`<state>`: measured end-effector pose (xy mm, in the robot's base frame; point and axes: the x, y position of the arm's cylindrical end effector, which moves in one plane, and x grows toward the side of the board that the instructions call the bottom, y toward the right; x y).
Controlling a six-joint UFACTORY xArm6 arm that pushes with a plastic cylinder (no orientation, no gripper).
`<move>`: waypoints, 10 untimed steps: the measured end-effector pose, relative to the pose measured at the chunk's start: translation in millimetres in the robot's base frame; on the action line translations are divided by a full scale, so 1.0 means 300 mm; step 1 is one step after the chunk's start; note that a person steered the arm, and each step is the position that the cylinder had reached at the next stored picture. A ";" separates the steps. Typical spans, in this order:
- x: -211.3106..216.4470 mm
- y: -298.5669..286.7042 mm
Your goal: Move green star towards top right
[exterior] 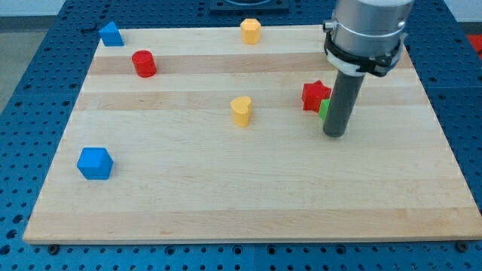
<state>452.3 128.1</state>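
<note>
The green star (323,111) shows only as a small green sliver right of the board's middle; the rod hides most of it. My tip (335,134) rests on the board just in front of and right of the green star, touching or nearly touching it. A red star (315,95) sits directly up and left of the green star, against it.
A yellow heart-shaped block (241,111) stands at the board's middle. A yellow hexagon block (250,31) is at the top edge. A red cylinder (144,63) and a blue block (111,34) are at the top left. A blue cube (95,162) is at the lower left. The wooden board (248,196) lies on a blue pegboard.
</note>
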 end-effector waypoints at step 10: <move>-0.185 0.235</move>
<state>396.9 198.7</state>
